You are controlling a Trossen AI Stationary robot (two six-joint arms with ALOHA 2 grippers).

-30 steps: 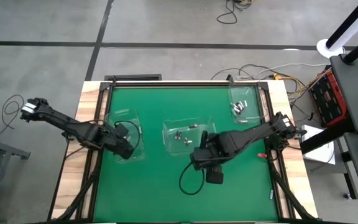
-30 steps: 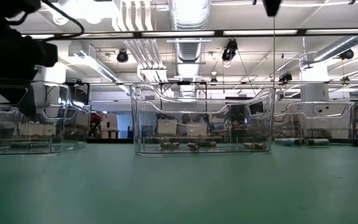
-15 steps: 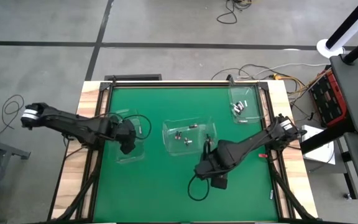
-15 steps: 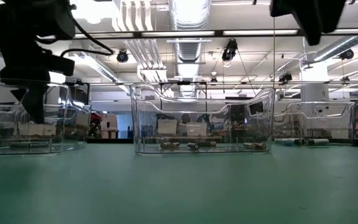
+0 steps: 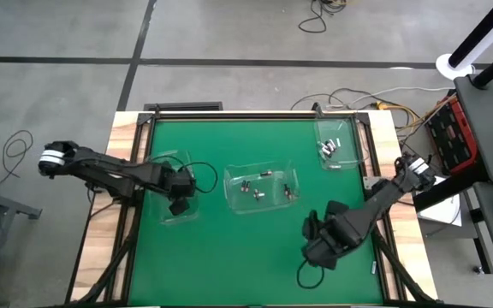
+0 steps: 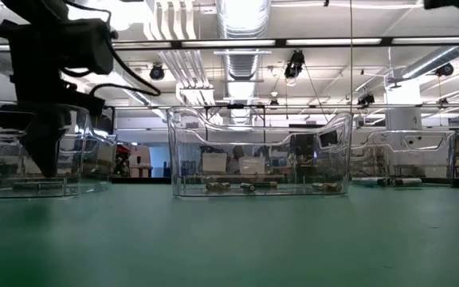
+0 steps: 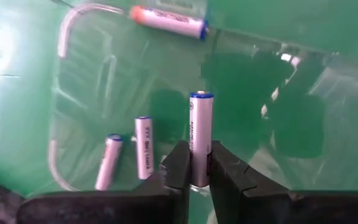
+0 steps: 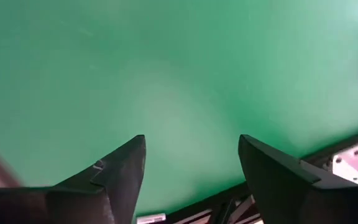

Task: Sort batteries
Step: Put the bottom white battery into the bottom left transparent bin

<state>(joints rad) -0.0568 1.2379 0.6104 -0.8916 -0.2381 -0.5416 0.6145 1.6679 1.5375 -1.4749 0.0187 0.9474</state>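
Left claw (image 7: 196,177) clenched on one slim silver cylindrical battery with a blue end (image 7: 200,137), held upright between the fingers, over the left clear plastic bin (image 5: 171,184). Left wrist view only: on the bin floor beyond the claw lie three more batteries: two short silver ones with blue ends (image 7: 126,155) side by side, just beside the held cell, and one longer cell with an orange tip (image 7: 166,22) farther off. Print runs along the held battery and its neighbours; not legible.

High view: left claw (image 5: 178,205) sits inside the left bin's outline; bin contents cannot be made out from there. Middle clear plastic bin (image 5: 261,186) lies well apart from the left claw, toward the right arm, holding several small dark batteries (image 5: 253,188); exact count not resolvable. Third clear bin (image 5: 335,144) at the far right corner of the green table (image 5: 229,248), also with a few cells.

Low view: three bins in a row; left claw (image 6: 46,163) hangs down into the leftmost. Middle bin shows roughly four cells along its floor (image 6: 249,187).

Right claw (image 5: 309,255) spread wide, grasping nothing; right wrist view shows only bare green table between its fingers (image 8: 114,177). It sits near the table's front edge, well apart from all bins.
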